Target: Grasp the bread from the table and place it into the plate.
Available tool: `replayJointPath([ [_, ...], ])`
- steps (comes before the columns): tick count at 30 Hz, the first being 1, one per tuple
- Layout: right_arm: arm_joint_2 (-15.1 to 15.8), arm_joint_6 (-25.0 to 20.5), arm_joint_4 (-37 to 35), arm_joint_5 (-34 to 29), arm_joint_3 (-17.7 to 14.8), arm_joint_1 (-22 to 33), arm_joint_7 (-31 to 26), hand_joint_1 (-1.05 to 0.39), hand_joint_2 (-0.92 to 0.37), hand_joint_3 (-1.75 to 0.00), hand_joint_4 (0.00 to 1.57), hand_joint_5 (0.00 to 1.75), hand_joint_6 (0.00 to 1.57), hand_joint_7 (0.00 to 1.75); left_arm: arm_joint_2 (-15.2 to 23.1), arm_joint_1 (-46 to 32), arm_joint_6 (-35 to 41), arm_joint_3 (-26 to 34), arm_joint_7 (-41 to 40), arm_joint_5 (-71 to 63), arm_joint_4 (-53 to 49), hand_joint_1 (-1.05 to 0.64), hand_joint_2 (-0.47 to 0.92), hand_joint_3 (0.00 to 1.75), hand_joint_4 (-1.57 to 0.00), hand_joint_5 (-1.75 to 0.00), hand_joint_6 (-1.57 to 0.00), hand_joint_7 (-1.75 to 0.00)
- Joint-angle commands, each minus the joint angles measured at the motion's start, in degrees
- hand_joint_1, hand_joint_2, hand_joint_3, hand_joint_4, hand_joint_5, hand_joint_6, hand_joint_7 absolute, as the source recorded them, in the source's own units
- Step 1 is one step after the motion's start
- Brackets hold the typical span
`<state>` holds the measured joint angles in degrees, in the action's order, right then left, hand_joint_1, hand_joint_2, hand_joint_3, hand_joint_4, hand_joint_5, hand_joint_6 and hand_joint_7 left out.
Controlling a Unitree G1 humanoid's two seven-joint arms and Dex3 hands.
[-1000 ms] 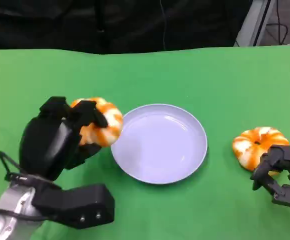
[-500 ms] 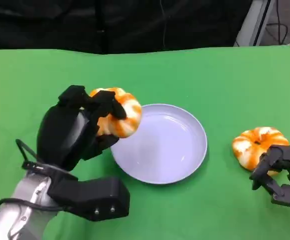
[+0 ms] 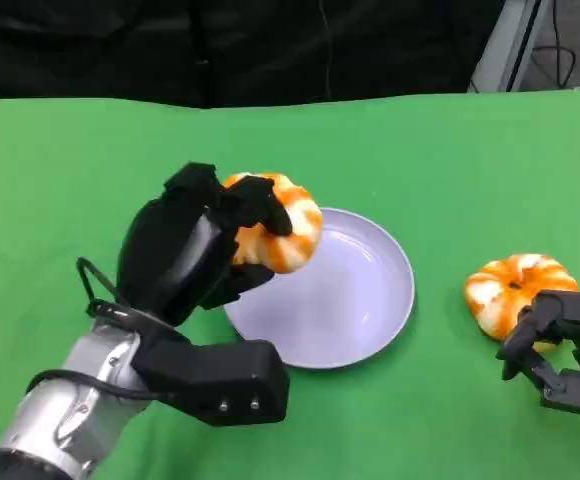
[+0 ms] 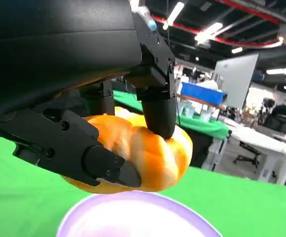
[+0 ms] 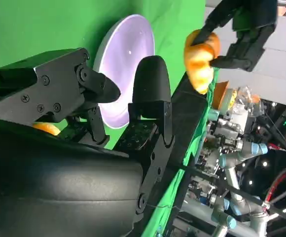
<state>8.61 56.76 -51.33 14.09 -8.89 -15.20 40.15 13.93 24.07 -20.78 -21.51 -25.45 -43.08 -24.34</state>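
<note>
Two breads: left robot hand [image 3: 195, 250] grips bread [image 3: 275, 235] over plate [image 3: 370, 310] rim; second bread [image 3: 515, 290] beside mostly closed right robot hand [image 3: 560, 345].

Silver metal left forearm [image 3: 65, 415] with a boxy black wrist block [image 3: 215, 380] showing small screws, thin black looping cable [image 3: 90, 285], rounded glossy black-shelled left hand [image 3: 195, 245]. Matte black jointed right hand [image 3: 560, 350], screw heads along its segments.

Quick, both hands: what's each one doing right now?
Left hand: holding an orange-and-white bread roll above the lavender plate's edge.
Right hand: mostly closed, beside the second roll, holding nothing.
</note>
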Motion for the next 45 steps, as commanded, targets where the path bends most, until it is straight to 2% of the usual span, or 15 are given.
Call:
replayJointPath([
  [1,0.2,-0.3,-0.2,0.8,-0.1,-0.2,0.1,0.12,-0.69,-0.83,0.88,1.39,0.95,0.98,-0.9,2.5,-0.9,-0.7,0.1,0.3,-2.6,-0.14,0.92,0.21,-0.53,-1.75,-0.63,-1.47],
  [13,0.1,1.0,-0.2,0.0,0.0,0.0,-0.8,0.11,-0.69,-0.8,0.88,1.39,0.94,0.99,-3.8,7.0,-4.1,-3.9,-1.6,-0.2,-12.0,-0.12,0.92,0.3,-0.51,-1.75,-0.63,-1.45],
  [21,0.2,1.5,-0.5,-0.3,0.2,-0.2,-1.3,0.11,-0.67,-0.83,0.88,1.39,0.94,0.99,-5.6,8.9,-5.7,-5.3,-1.4,0.1,-17.1,-0.17,0.92,0.36,-0.51,-1.75,-0.64,-1.42],
  [27,0.4,1.3,-0.5,-0.2,0.4,-0.1,-1.4,0.11,-0.65,-0.88,0.88,1.39,0.95,0.96,-6.5,9.6,-6.3,-5.9,-1.8,0.3,-18.7,-0.15,0.92,0.31,-0.49,-1.75,-0.6,-1.48],
  [34,0.1,1.7,-0.7,-0.1,0.6,-0.2,-1.4,0.11,-0.64,-0.91,0.89,1.39,0.96,0.95,-8.1,10.7,-6.6,-6.9,-1.2,0.4,-21.6,-0.14,0.92,0.35,-0.51,-1.75,-0.6,-1.5],
  [45,0.1,2.2,-1.4,0.2,0.7,-0.5,-1.2,0.11,-0.62,-0.94,0.88,1.4,0.95,0.95,-8.2,11.2,-6.5,-7.8,-0.3,0.9,-23.6,-0.11,0.92,0.34,-0.5,-1.75,-0.6,-1.49],
])
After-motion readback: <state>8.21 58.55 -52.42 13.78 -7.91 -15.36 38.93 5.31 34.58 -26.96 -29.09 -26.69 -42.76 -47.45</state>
